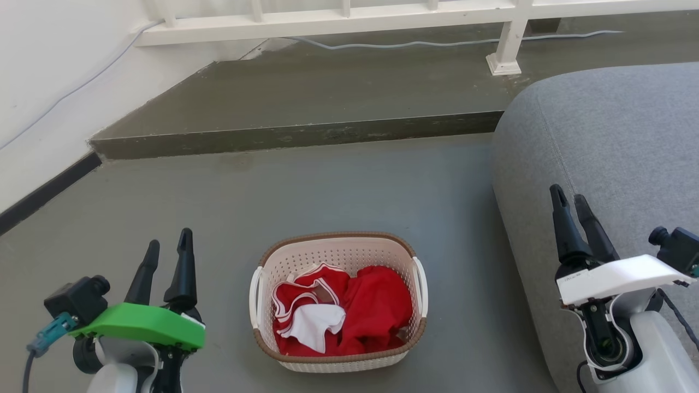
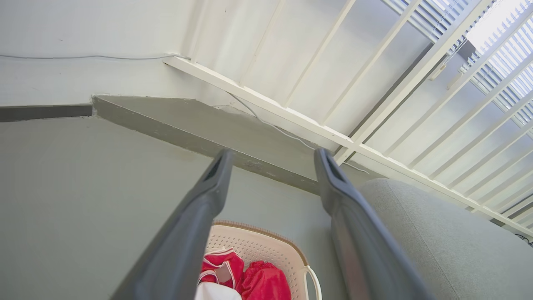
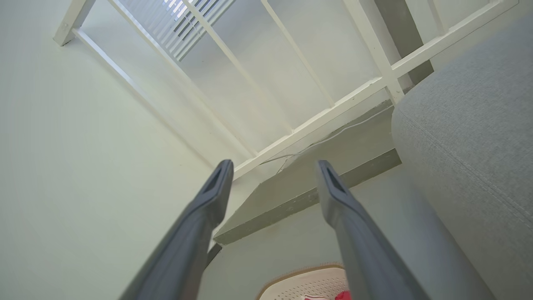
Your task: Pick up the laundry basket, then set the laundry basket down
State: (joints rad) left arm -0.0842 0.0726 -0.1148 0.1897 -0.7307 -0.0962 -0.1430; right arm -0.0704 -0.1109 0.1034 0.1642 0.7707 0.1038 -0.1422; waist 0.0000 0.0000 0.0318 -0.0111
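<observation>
The laundry basket [image 1: 338, 256] stands on the grey floor at bottom centre, cream with perforated walls, a brown rim and white side handles, holding red and white clothes [image 1: 341, 315]. My left gripper [image 1: 169, 243] hovers open to the basket's left, well apart from it. My right gripper [image 1: 570, 197] is open to the basket's right, in front of the sofa. The left wrist view catches the basket [image 2: 266, 246] low between the open fingers [image 2: 208, 191]. In the right wrist view, the basket's rim [image 3: 300, 279] peeks in at the bottom edge.
A grey sofa [image 1: 611, 164] fills the right side, close to the basket. A raised concrete step [image 1: 306, 134] crosses behind, with a white railing [image 1: 338, 19] and a cable on it. A white wall [image 1: 49, 82] with dark skirting runs on the left.
</observation>
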